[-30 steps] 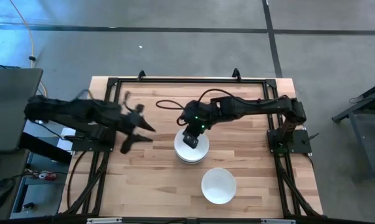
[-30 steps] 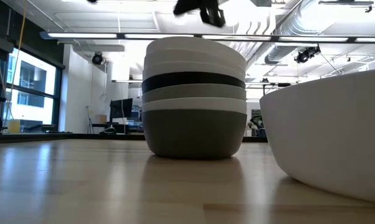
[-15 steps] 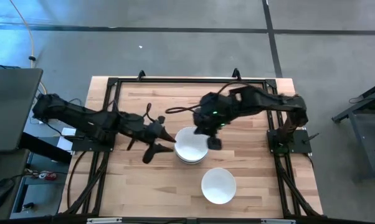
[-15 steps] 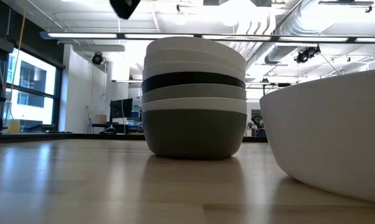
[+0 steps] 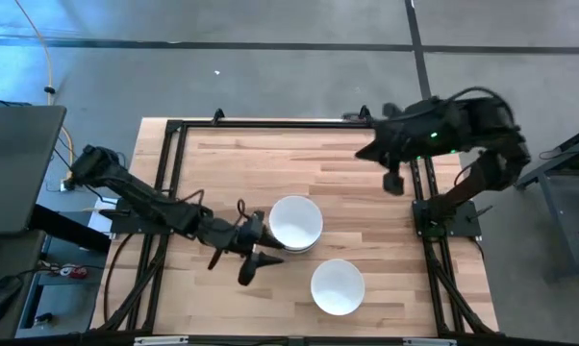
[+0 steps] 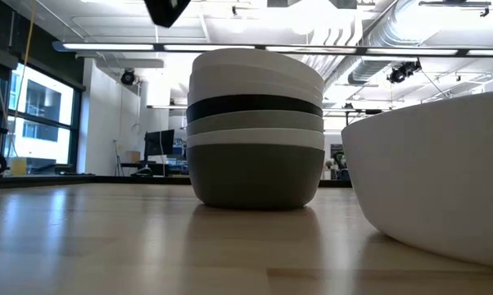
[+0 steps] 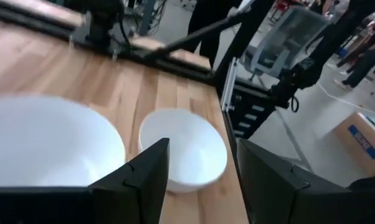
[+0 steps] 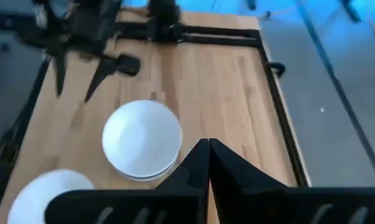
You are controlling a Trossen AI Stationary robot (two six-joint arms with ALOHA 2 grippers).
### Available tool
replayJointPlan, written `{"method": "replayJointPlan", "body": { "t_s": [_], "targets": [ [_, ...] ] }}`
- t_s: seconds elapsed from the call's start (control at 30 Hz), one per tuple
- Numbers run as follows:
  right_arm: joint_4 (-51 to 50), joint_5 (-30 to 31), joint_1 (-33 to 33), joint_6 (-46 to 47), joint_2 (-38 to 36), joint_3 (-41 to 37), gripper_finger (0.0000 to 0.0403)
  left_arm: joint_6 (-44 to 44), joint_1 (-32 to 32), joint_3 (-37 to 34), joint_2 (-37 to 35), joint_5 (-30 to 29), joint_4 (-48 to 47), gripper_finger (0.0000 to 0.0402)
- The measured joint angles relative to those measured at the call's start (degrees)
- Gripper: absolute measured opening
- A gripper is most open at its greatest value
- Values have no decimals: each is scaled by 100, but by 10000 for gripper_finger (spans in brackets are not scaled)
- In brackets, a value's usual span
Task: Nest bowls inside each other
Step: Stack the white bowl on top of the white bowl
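A stack of nested bowls (image 5: 295,223) stands mid-table on its dark grey bottom bowl (image 6: 255,176), with a black band and white bowls above it. A single white bowl (image 5: 338,286) sits on its base near the front edge, apart from the stack. My left gripper (image 5: 259,259) hangs open just left of the stack, toward the near side; in its wrist view the fingers (image 7: 144,180) frame the single bowl (image 7: 184,149) without touching it. My right gripper (image 5: 393,178) is shut and raised high over the table's far right part, holding nothing (image 8: 207,163).
A black metal frame (image 5: 289,123) runs around the table's edges. Bare wood lies left of the stack and along the far side. The right arm's base (image 5: 445,216) stands at the right edge.
My right gripper has risen from above the stack and drawn back toward the table's far right, rolling as it went and staying shut. My left gripper has swung from the left toward the near edge and the stack, sinking lower, still open. The bowls have not moved.
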Motion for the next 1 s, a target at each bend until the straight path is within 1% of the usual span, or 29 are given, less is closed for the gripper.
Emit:
{"method": "replayJointPlan", "body": {
  "t_s": [0.07, 0.13, 0.2, 0.3, 0.4, 0.6, 0.7, 0.8, 0.93, 1.0],
  "targets": [
    [-109, -25, -66, 446, -128, -34, 0, -179, -106, 19, 81, -81, -33, 177],
    [-451, -144, -113, 937, -163, -35, 0, -331, -222, 30, 81, -180, -23, 177],
    [-471, -333, -119, 1341, -133, -107, 0, -419, -343, 35, 80, -309, -53, 177],
    [-480, -775, -5, 1704, -154, -509, 0, -445, -530, 35, 15, -399, -193, 177],
    [-485, -953, 152, 2013, -230, -1281, 0, -636, -676, 46, -59, -429, -562, 177],
    [-425, -1873, 463, 2266, -344, -3072, 0, -830, -954, 39, -240, -482, -1125, 177],
    [-55, -2113, 594, 2398, -362, -3838, 0, -831, -1017, 39, -367, -480, -1324, 177],
    [593, -2146, 727, 2710, -394, -4445, 0, -831, -1044, 39, -476, -485, -1557, 177],
    [1399, -2408, 915, 3031, -415, -5038, 0, -875, -1054, 39, -648, -502, -1777, 177],
    [1649, -2501, 993, 3230, -417, -5244, 1, -876, -1086, 39, -723, -526, -1947, 177]
  ]
}}
